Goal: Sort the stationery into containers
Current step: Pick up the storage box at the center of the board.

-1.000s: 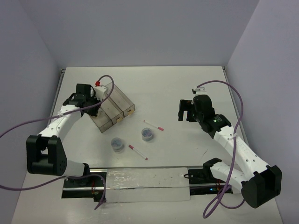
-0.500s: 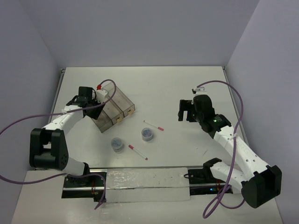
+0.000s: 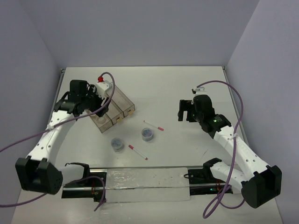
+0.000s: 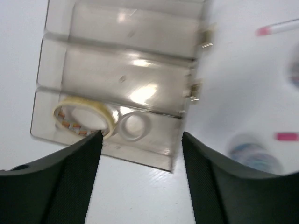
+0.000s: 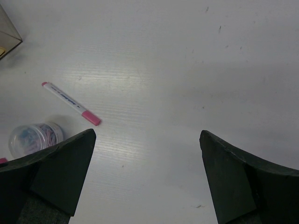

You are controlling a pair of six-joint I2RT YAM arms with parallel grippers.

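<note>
The containers [image 3: 122, 99], three joined clear brownish bins, stand at the back left. In the left wrist view the containers [image 4: 126, 51] hold a tan tape ring [image 4: 84, 116] and a whitish tape ring [image 4: 134, 127] in the nearest bin. My left gripper [image 3: 96, 106] hovers over that bin, open and empty [image 4: 141, 140]. Two red-capped pens [image 3: 153, 125] [image 3: 138, 152] and two clear tubs [image 3: 147, 134] [image 3: 117, 143] lie on the table. My right gripper [image 3: 187, 112] stands open over bare table [image 5: 147, 135], with a pen [image 5: 70, 103] and a tub [image 5: 35, 138] to its left.
Purple cables loop from both arms [image 3: 236, 100]. A shiny strip [image 3: 145, 183] runs along the near edge between the arm bases. Walls close the table at the back and both sides.
My left gripper has gone from shut to open and its arm has lifted and carried it slightly right above the bins. The right arm has not moved.
</note>
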